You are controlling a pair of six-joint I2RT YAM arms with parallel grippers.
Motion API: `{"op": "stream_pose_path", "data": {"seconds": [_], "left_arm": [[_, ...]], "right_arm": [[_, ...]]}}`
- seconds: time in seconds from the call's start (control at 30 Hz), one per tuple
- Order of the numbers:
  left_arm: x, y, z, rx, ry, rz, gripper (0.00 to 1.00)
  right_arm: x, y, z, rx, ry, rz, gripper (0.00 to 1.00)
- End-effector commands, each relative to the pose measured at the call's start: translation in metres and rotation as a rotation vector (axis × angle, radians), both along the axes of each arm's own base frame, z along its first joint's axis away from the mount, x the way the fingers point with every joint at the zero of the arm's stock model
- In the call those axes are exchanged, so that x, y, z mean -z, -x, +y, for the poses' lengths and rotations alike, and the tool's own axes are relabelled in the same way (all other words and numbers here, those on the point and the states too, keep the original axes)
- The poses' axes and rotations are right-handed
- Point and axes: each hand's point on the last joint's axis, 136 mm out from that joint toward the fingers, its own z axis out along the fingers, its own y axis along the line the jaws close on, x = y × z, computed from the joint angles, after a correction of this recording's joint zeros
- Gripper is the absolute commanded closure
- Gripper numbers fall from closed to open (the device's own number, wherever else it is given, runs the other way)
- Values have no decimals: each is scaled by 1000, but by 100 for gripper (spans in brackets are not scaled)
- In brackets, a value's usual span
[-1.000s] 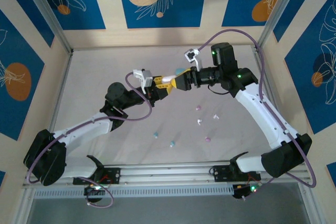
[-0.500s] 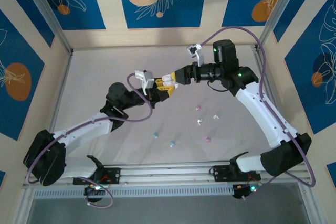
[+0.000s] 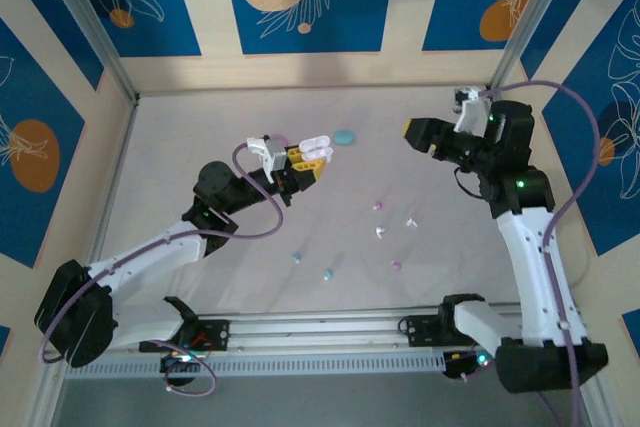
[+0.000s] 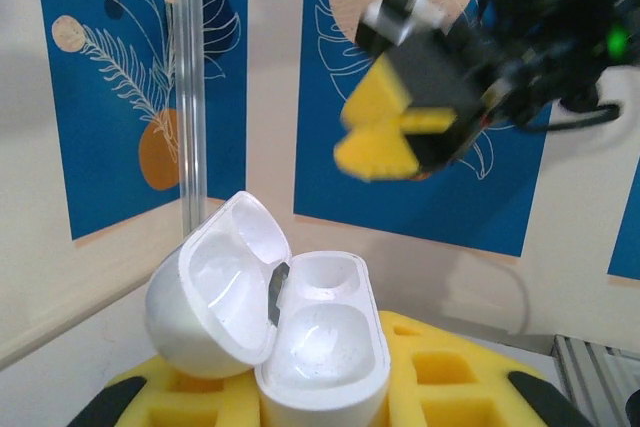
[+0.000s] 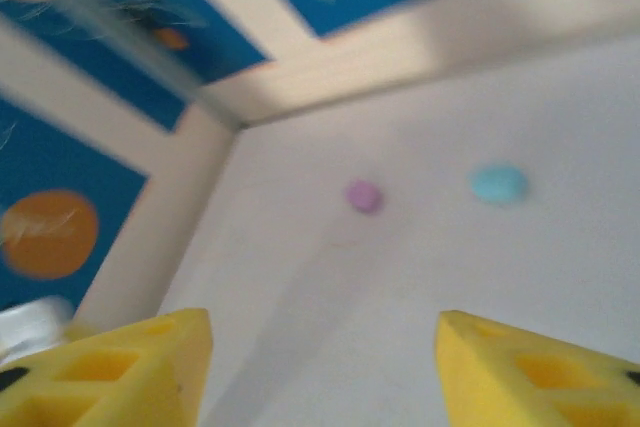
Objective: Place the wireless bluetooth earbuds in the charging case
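My left gripper (image 3: 308, 157) is shut on a white charging case (image 4: 322, 347), held up above the table. The case's lid (image 4: 210, 282) is swung open to the left, and both wells look empty. The yellow pads (image 4: 455, 372) press its lower sides. Several tiny earbuds lie on the table: pink ones (image 3: 377, 206) (image 3: 395, 266), white ones (image 3: 410, 222) (image 3: 379, 232) and light blue ones (image 3: 297, 257) (image 3: 327, 274). My right gripper (image 3: 413, 133) (image 5: 320, 347) hangs open at the back right, well clear of the case, with nothing between its fingers (image 5: 120, 367).
A light blue oval case (image 3: 344, 137) (image 5: 498, 184) lies shut at the back middle of the table. A blurred pink oval case (image 5: 363, 196) rests further toward the left wall. The aluminium rail (image 3: 330, 325) runs along the near edge.
My right gripper has pulled away from the white case and swung back to the right. The left gripper still holds the case and has shifted slightly.
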Motion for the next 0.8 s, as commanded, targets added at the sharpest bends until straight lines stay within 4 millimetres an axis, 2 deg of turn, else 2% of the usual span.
{"op": "stream_pose_path", "data": {"seconds": [0.0, 0.13, 0.27, 0.33, 0.53, 0.77], "left_arm": [[-6, 8, 2, -2, 12, -22, 91], [-2, 7, 1, -4, 8, -10, 91], [-3, 3, -1, -10, 11, -12, 91], [-2, 2, -3, -4, 12, -14, 91], [-1, 1, -3, -8, 20, -10, 91], [3, 1, -2, -14, 9, -7, 90]], "right_arm": [[101, 13, -25, 100, -104, 429, 45], [168, 26, -25, 69, -71, 618, 50], [210, 32, -10, 13, 41, 741, 52], [229, 34, -5, 1, 151, 805, 54], [266, 38, 10, -62, 431, 887, 54], [291, 42, 20, -100, 551, 950, 54]]}}
